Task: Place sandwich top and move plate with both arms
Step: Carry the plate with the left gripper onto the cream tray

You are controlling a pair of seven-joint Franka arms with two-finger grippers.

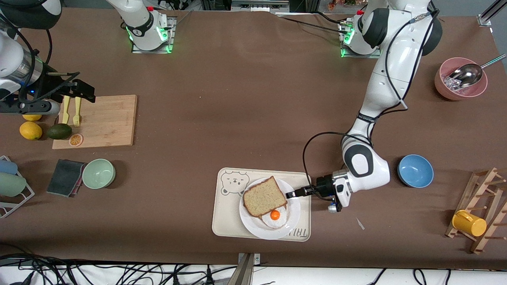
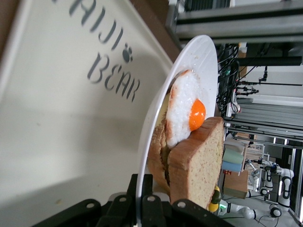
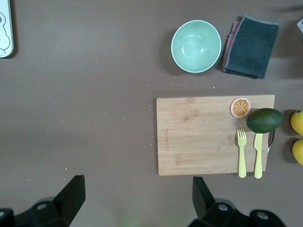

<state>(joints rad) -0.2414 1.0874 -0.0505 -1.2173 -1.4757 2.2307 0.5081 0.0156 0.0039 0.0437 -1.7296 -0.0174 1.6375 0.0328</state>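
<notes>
The left gripper (image 1: 292, 194) is clamped narrow on the rim of the plate (image 1: 293, 221), at the plate's edge toward the left arm's end of the table. The right gripper (image 3: 137, 201) hangs with fingers spread wide and empty over the cutting board (image 1: 109, 118), waiting. The plate is held above the cream bear-print tray (image 1: 225, 215) on the brown table (image 1: 237, 111). The sandwich top (image 1: 264, 196), light tan with a thin brown crust, lies on the plate over the fried egg (image 1: 275, 217).
</notes>
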